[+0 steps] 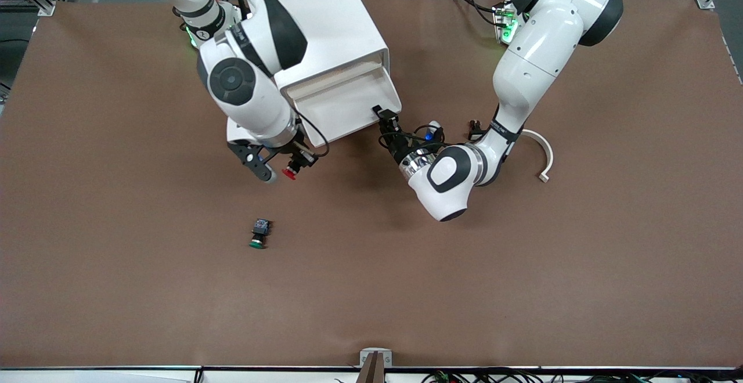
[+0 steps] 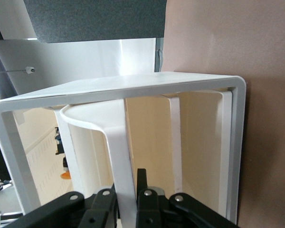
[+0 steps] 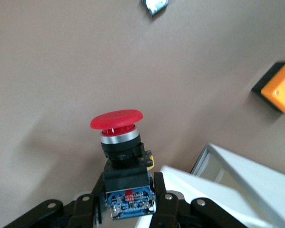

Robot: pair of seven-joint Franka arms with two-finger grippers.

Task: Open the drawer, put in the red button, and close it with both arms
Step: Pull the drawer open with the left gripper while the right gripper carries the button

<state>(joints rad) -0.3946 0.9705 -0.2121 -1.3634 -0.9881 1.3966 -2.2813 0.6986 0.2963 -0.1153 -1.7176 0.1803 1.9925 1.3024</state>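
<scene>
The white cabinet (image 1: 325,29) has its drawer (image 1: 339,104) pulled out, with small things in the part I can see. My left gripper (image 1: 386,120) is shut on the drawer's white front handle (image 2: 118,142), which runs between its fingers (image 2: 149,199). My right gripper (image 1: 299,159) is shut on the black body of the red button (image 1: 289,172) and holds it over the table just beside the drawer's front corner. In the right wrist view the red button (image 3: 118,135) points its red cap away from the gripper (image 3: 128,202), its blue-grey end between the fingers.
A green-capped switch (image 1: 259,234) lies on the brown table, nearer the front camera than the right gripper. A white curved piece (image 1: 543,155) lies beside the left arm. An orange box (image 3: 280,90) shows in the right wrist view.
</scene>
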